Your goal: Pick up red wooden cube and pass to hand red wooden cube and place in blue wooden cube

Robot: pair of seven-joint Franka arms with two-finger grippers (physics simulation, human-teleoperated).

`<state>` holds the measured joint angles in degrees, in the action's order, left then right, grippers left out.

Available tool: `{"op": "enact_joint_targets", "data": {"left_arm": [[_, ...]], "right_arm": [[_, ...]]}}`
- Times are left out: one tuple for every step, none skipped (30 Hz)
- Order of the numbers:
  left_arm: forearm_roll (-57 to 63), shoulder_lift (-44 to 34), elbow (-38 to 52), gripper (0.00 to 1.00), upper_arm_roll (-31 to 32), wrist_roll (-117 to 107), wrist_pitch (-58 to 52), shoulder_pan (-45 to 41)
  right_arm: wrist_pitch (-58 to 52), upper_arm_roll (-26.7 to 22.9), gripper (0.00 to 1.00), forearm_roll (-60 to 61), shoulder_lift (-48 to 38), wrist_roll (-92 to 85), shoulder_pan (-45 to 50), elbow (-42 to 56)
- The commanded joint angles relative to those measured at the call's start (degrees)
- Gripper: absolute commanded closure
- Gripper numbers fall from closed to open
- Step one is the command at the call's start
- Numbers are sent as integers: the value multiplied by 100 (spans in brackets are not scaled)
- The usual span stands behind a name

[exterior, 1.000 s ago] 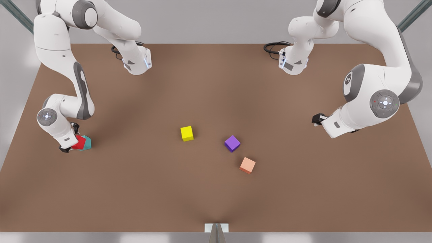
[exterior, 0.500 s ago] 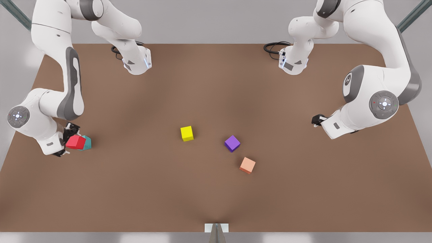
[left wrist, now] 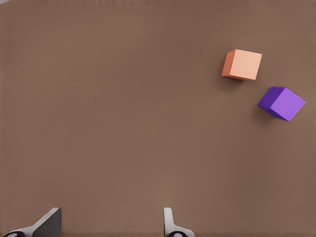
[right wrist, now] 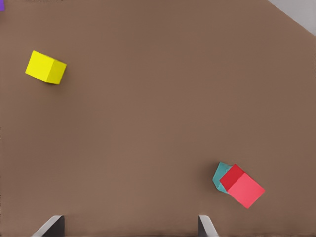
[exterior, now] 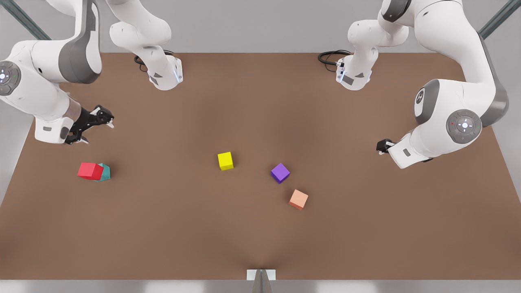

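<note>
The red wooden cube [exterior: 90, 171] rests on top of the blue wooden cube [exterior: 106, 173], a teal block, and overhangs it toward the front view's left. The right wrist view shows the same stack, red wooden cube [right wrist: 243, 186] over blue wooden cube [right wrist: 220, 176]. My right gripper [exterior: 94, 129] hangs open and empty above the table, behind the stack; its fingertips [right wrist: 207, 226] frame bare table. My left gripper [exterior: 381, 146] waits at the front view's right, open [left wrist: 109, 226] and holding nothing.
A yellow cube [exterior: 225, 160] sits mid-table. A purple cube [exterior: 280, 173] and a salmon-orange cube [exterior: 298, 199] lie right of centre, also seen as purple cube [left wrist: 282, 103] and salmon cube [left wrist: 242, 64]. The arm bases [exterior: 166, 75] stand at the back edge.
My right gripper has opened, let go of the red cube and lifted away toward the back. The red cube stays on the teal cube. The left arm has barely moved.
</note>
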<state>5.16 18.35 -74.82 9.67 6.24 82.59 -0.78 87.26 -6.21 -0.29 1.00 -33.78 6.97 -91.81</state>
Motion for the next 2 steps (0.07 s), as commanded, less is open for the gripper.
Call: {"op": "enact_joint_targets", "data": {"left_arm": [[-24, -7, 3, 0, 8, -8, -59, -1], [-120, 2, 3, 0, 17, -8, -68, -27]], "right_arm": [[-245, -12, 0, 3, -30, 3369, 51, 14], [-245, -12, 0, 3, -21, 3378, 59, 40]]}}
